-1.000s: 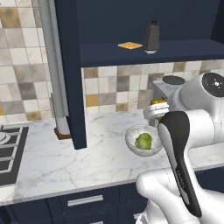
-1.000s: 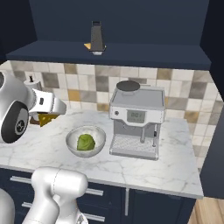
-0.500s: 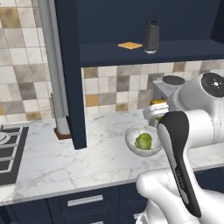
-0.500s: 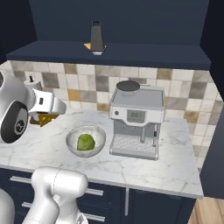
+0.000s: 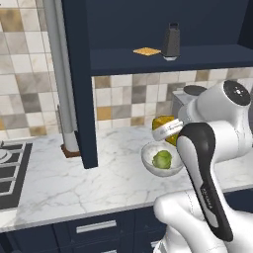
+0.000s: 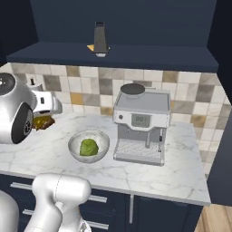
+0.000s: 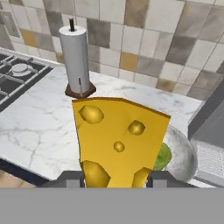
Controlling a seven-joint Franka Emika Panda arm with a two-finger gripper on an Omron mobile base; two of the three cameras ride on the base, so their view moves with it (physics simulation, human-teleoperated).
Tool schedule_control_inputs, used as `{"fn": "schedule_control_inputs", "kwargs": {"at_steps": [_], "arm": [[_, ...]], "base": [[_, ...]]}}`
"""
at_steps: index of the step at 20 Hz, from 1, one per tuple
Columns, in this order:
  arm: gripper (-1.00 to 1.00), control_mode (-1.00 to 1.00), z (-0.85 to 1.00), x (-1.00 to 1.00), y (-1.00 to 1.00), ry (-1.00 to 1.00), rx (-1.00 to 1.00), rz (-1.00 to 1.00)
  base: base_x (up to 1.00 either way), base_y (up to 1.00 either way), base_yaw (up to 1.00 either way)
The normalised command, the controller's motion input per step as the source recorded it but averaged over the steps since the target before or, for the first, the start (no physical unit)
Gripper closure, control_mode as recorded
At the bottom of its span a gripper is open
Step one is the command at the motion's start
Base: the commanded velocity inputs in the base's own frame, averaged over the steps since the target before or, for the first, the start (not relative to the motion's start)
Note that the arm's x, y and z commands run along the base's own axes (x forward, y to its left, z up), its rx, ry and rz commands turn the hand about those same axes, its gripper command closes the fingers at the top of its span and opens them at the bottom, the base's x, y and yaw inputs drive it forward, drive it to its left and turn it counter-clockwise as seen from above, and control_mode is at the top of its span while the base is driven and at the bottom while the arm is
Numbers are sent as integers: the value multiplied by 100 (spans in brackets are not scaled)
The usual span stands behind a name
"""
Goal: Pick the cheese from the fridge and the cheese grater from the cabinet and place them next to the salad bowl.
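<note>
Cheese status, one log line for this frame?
pincer: shut on cheese | cheese: held above counter beside salad bowl | cheese grater: on cabinet shelf | placed: nothing yet

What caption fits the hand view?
Gripper shut on the cheese, held above the marble counter near the salad bowl.
</note>
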Motion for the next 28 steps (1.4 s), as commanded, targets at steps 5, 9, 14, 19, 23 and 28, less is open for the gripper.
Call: {"fn": "schedule_control_inputs", "kwargs": {"at_steps": [5,9,14,19,23,28], "arm": [[100,-100,-22,8,39,15,-1,6],[100,-100,-55,23,42,20,0,-3],[100,-100,-65,33,38,10,0,-2],[100,-100,-62,48,28,5,-1,-1],[100,-100,-42,51,22,2,-2,0],[100,-100,-49,33,6,5,0,0]], "base": [[0,0,0],[0,0,0],[0,0,0],[0,0,0],[0,0,0],[0,0,0]]}}
